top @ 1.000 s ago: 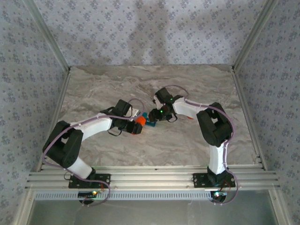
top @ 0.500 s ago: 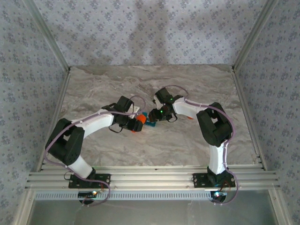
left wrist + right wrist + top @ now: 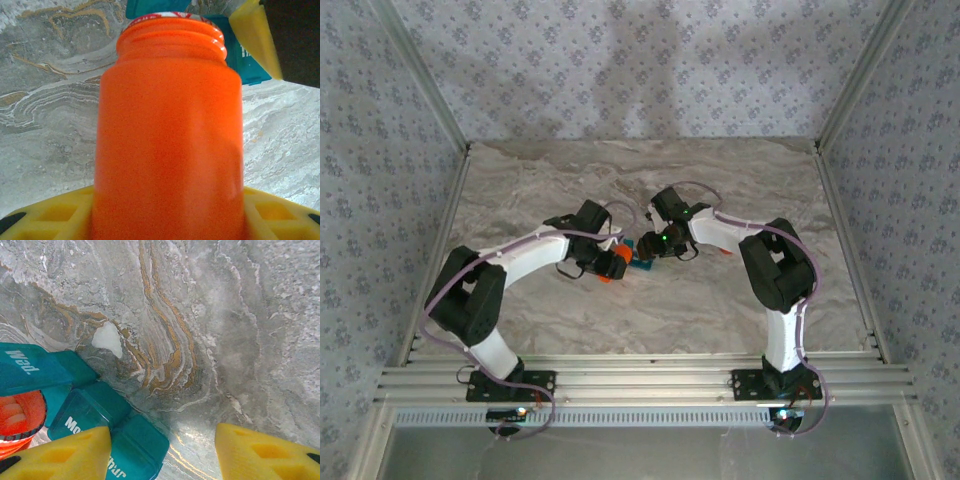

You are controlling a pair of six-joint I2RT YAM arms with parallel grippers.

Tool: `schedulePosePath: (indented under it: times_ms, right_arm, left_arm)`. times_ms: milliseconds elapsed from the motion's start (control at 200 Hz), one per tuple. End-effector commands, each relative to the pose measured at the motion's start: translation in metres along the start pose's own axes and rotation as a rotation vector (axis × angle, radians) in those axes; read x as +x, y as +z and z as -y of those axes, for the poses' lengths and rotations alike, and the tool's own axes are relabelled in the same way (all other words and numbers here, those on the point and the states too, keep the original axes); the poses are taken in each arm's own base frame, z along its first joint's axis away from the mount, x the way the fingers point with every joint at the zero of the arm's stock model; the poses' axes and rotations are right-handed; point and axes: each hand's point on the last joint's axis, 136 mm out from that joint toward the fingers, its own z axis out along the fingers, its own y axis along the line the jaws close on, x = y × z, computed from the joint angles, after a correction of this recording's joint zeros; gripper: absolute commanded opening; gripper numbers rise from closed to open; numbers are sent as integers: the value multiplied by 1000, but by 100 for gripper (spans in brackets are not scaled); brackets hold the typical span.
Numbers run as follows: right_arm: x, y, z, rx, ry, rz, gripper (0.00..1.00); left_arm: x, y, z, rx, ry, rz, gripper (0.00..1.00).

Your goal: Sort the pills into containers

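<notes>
Your left claw (image 3: 608,265) is clamped on the orange bottle (image 3: 170,125), its mouth at twelve o'clock toward the teal containers (image 3: 90,410). Your right claw (image 3: 162,450) stands apart, with the containers at nine o'clock. Their lids read "Wed." and "Mo".

The left arm (image 3: 520,255) has swung inward: its elbow now stands nearer the table's middle and its wrist farther from the bases. The left gripper (image 3: 611,262) has turned with it, but about as much of the orange bottle (image 3: 608,272) shows from above as before.
</notes>
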Motion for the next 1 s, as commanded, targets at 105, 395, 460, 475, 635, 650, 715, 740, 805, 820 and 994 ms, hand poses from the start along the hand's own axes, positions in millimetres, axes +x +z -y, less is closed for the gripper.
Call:
schedulePosePath:
  times_ms: [105, 395, 460, 475, 635, 650, 715, 740, 805, 820, 994]
  right_arm:
    - [4, 9, 8, 4, 22, -24, 59]
    - [4, 9, 10, 3, 24, -25, 59]
    - [3, 9, 10, 3, 25, -26, 59]
    - [4, 9, 10, 2, 25, -26, 59]
    - [3, 9, 11, 2, 25, -26, 59]
    - [3, 9, 10, 0, 24, -25, 59]
    - [3, 9, 12, 2, 27, -28, 59]
    - [3, 9, 12, 2, 24, -28, 59]
    - [4, 9, 12, 3, 25, -29, 59]
    - [4, 9, 12, 4, 26, -31, 59]
    - [5, 10, 11, 1, 24, -34, 59]
  left_arm:
    - [7, 1, -4, -41, -3, -72, 0]
    - [7, 2, -4, -47, -9, -95, 0]
    - [7, 2, -4, -47, -8, -98, 0]
    - [7, 2, -4, -46, -8, -98, 0]
    - [10, 2, -4, -45, -9, -102, 0]
    - [11, 2, -4, -45, -8, -104, 0]
    - [12, 1, -4, -42, -8, -101, 0]
    - [12, 1, -3, -41, -5, -99, 0]
    - [12, -2, -3, -37, -4, -85, 0]
    - [12, -2, -2, -37, -4, -83, 0]
    - [9, -6, 0, -26, -5, -64, 0]
